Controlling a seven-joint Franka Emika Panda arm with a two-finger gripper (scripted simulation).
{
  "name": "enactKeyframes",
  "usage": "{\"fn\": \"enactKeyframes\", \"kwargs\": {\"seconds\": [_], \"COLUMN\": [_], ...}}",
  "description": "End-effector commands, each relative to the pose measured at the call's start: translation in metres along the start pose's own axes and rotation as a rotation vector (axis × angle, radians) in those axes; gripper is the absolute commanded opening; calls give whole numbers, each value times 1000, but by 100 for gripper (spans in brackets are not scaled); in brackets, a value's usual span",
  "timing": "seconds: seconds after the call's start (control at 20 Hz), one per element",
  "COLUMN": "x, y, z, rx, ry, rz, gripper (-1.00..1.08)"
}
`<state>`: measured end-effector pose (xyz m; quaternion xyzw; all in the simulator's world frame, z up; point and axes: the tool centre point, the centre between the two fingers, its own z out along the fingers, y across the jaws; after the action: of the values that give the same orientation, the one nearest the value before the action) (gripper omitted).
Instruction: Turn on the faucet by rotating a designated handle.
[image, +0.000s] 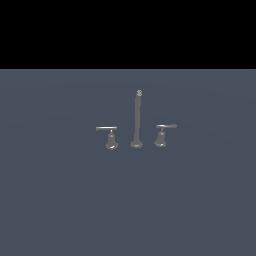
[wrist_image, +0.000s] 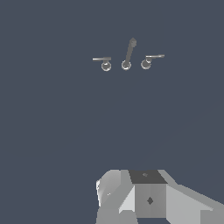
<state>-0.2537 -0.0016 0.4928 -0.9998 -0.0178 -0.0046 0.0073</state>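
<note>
Plainly, no container showed in either view; the only things on the flat blue-grey surface (image: 60, 200) were the three pieces of the faucet (image: 136, 120). In the exterior view they stood in a row near the middle of the floor. The tall thin spout column (image: 137, 117) rose upright in the centre, topped by a small knob. On the exterior view's right, just beside the column but apart from it, sat the handle (image: 165, 127) on its bell-shaped base, its slightly curved lever with the thicker tip pointing away from the column toward the exterior view's right. On the exterior view's left sat the twin handle (image: 106, 129), its thin straight lever pointing the opposite way, outward from the column.

From the wrist view the same three pieces appeared small and well apart from the camera, seen from above: the spout column (wrist_image: 129, 53), the handle (wrist_image: 154, 57) and the twin handle (wrist_image: 102, 59).

Only a grey, blocky part of the robot's hand body (wrist_image: 148, 197) showed at the edge of the wrist view. The fingers were out of sight, so how far the gripper stood open could not be told. It touched nothing and was far from the faucet.
</note>
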Motion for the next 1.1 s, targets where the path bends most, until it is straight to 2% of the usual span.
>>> {"fn": "enactKeyframes", "kwargs": {"seconds": [0.0, 0.7, 1.05], "x": [0, 8, 26], "y": [0, 11, 15], "z": [0, 0, 5], "rx": [0, 1, 0], "ry": [0, 3, 2], "rz": [0, 37, 95], "gripper": [-100, -100, -100]}}
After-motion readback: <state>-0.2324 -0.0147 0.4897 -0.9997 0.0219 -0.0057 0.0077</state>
